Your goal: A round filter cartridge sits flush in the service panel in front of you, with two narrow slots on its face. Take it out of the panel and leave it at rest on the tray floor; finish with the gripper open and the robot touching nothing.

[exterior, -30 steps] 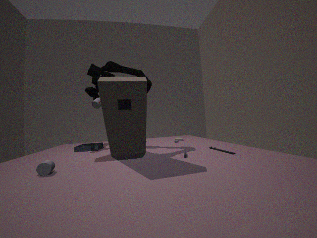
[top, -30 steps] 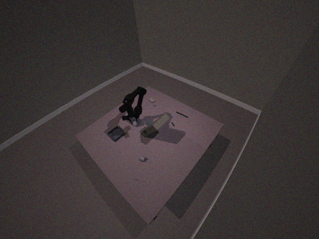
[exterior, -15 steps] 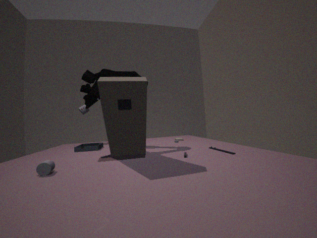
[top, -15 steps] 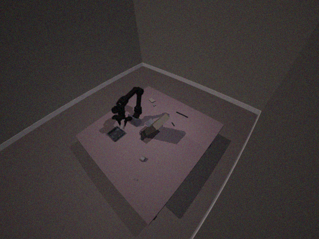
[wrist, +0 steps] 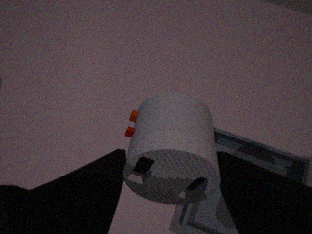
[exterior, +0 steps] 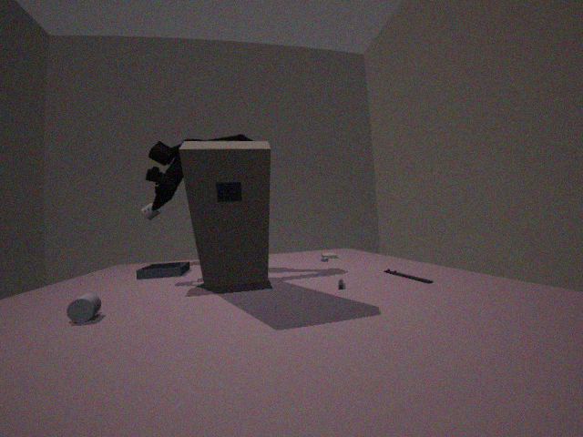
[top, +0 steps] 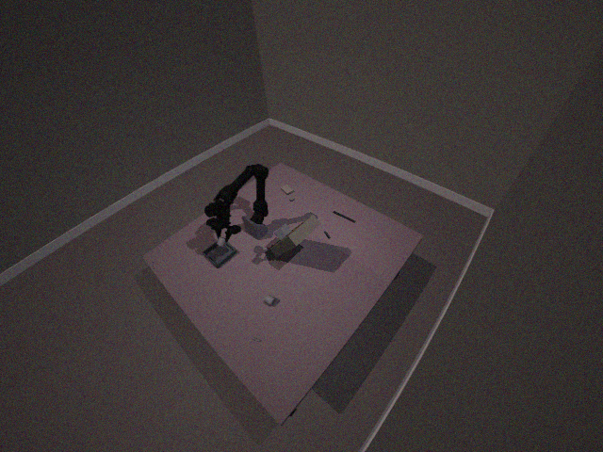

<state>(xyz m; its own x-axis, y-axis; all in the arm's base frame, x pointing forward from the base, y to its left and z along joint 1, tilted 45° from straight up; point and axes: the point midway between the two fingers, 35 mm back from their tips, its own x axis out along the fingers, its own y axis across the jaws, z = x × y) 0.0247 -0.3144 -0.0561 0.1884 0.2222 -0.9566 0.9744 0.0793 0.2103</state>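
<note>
The light grey filter cartridge point(top: 221, 240) point(exterior: 148, 211) point(wrist: 173, 122) is out of the panel. In the wrist view its slotted face and small orange and red tabs show. My gripper point(top: 224, 235) point(exterior: 154, 207) point(wrist: 170, 159) is shut on it, one finger at each side. It hangs above the dark tray point(top: 210, 261) point(exterior: 162, 270) point(wrist: 265, 147), near the tray's back edge in the top view. No part of the cartridge touches the tray floor in the exterior view. The service panel point(top: 304, 228) point(exterior: 229, 235) stands tilted beside the arm; its front face is hidden from the exterior view.
A loose grey cylinder point(top: 270, 300) point(exterior: 85, 308) lies on the pink table. A long dark bar point(top: 344, 216) point(exterior: 408, 276), a short dark piece point(top: 326, 234) point(exterior: 341, 284) and a small pale block point(top: 287, 188) point(exterior: 329, 256) lie on the panel's other side.
</note>
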